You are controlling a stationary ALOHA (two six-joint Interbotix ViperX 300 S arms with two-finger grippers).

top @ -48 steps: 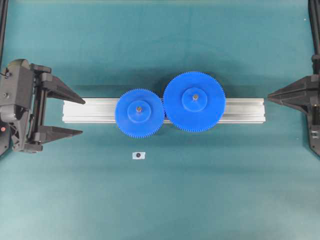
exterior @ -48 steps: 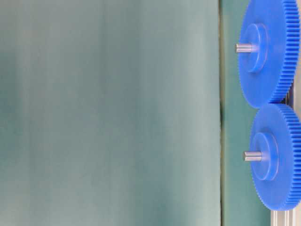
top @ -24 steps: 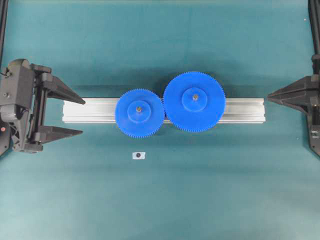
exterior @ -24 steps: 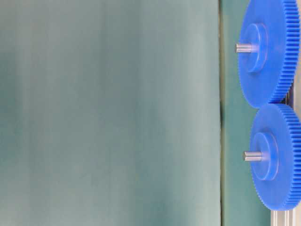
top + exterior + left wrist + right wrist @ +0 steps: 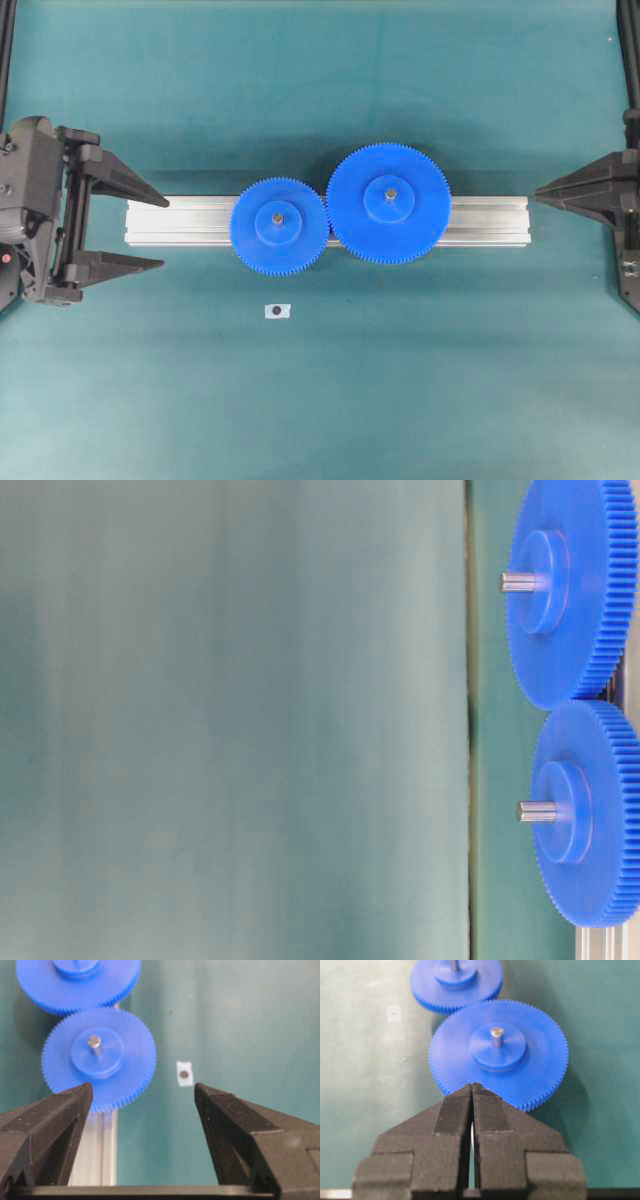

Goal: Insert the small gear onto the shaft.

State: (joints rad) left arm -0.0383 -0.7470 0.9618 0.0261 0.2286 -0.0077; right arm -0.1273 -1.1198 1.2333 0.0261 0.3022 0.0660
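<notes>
- My left claw point(image 5: 142, 1092) sits nearest in its own camera: jaws spread wide, nothing between them but green mat point(image 5: 240, 1020) and the end of the rail. In the overhead view it point(image 5: 163, 233) rests at the left end of the rail, holding nothing.
- Just past my left fingertips point(image 5: 80, 1097), the aluminium rail point(image 5: 97, 1155) runs away from me; one jaw hangs over its end.
- Next out, the small gear point(image 5: 99, 1058) lies flat on the rail, seated over a metal shaft point(image 5: 94, 1041) that pokes up through its raised hub. Overhead it point(image 5: 279, 227) is left of the rail's middle.
- To its side on the mat, apart from the rail, a small white tag with a dark dot point(image 5: 184, 1074).
- Beyond the small gear, the larger blue gear point(image 5: 77, 982) on its own shaft; the two rims meet tooth to tooth, overhead too point(image 5: 388, 204).
- My right claw point(image 5: 472, 1091) is pressed closed, pads together, gripping nothing. It points at the larger gear's rim; I cannot tell whether the tips touch it. Overhead it point(image 5: 540, 194) sits just off the right end of the rail.
- Table-level view: both gears at a slant, the small gear point(image 5: 590, 810) lower, a shaft stub showing at each hub.
</notes>
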